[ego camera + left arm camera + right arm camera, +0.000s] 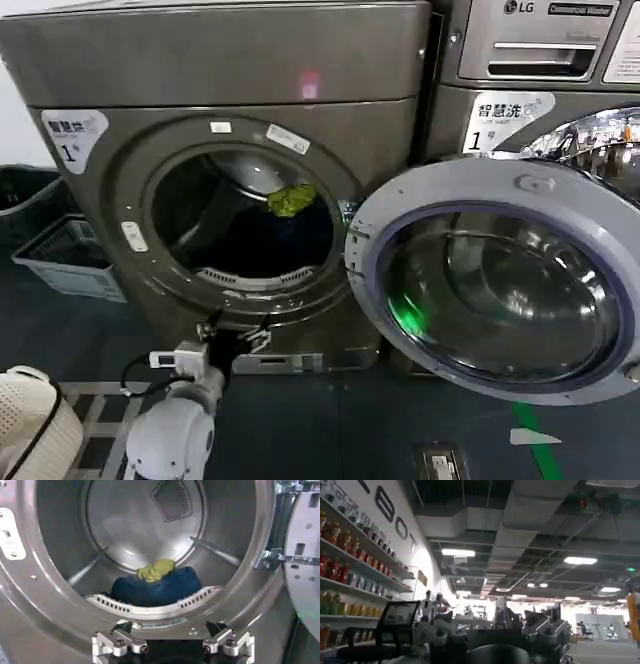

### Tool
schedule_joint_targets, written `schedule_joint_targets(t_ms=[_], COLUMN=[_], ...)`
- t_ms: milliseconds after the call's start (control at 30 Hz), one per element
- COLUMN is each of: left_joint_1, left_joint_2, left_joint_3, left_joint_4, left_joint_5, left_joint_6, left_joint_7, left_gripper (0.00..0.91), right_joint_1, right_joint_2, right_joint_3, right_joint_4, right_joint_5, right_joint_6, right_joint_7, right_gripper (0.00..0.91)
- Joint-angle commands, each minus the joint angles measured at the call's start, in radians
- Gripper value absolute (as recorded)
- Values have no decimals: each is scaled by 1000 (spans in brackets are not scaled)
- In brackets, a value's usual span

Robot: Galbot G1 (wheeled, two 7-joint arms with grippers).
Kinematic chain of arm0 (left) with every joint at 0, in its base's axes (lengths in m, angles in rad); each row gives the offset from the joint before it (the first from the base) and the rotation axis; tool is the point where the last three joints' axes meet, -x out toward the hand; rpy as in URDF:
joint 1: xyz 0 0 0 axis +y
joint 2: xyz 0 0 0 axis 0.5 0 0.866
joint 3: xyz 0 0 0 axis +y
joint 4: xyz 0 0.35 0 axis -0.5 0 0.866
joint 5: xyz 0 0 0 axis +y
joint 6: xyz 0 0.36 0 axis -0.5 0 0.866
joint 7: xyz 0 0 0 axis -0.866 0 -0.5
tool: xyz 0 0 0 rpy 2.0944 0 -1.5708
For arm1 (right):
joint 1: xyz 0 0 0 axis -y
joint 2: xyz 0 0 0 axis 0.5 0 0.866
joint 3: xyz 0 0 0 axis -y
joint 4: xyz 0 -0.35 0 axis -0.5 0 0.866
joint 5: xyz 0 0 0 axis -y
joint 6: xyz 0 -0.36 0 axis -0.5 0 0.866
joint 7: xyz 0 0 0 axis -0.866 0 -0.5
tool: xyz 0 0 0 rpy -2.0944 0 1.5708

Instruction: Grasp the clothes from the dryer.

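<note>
Clothes: I'm seeing the clothes [155, 587] lying low in the drum of the dryer [120, 90], just behind the porthole lip; dark navy pile with a yellow-green cloth [156, 570] resting on top.
Handling: I'm judging them soft, light and limp, likely sagging and trailing when lifted.
Hold point: I'm aiming at the navy mound's crest, just beneath the yellow-green cloth, pinching a thick fold.
Left tool: left tool [172, 642] is hovering released, jaws spread, outside the dryer below its porthole, pointing in.
Right tool: right tool [495, 630] is parked facing away from the dryer; I cannot tell its state.
</note>
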Motion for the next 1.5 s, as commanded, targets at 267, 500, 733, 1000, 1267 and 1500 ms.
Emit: schedule_joint_targets(t_ms=[267, 500, 733, 1000, 1267, 1500], left_joint_1=[13, 13, 10, 12, 12, 14], left_joint_2=[-2, -1, 0, 0, 0, 0], left_joint_3=[0, -1, -4, -4, -4, -4], left_joint_4=[-2, -1, 3, 2, 2, -1], left_joint_5=[-4, -4, -3, -1, -1, -4], left_joint_6=[49, 49, 49, 49, 49, 49], left_joint_7=[-11, -12, -11, -14, -15, -18], left_gripper=[907, 907, 907, 907, 907, 907], right_joint_1=[1, 4, 8, 8, 11, 14], right_joint_2=[0, 3, 4, 7, 11, 11], right_joint_3=[-1, -6, -10, -15, -20, -20], right_joint_4=[-7, -5, -2, -1, 2, 5], right_joint_5=[2, 1, -1, -1, -2, -1], right_joint_6=[1, 1, 1, 2, 2, 0], right_joint_7=[-1, 0, 0, 0, 2, 3], right_gripper=[907, 907, 907, 907, 907, 907])
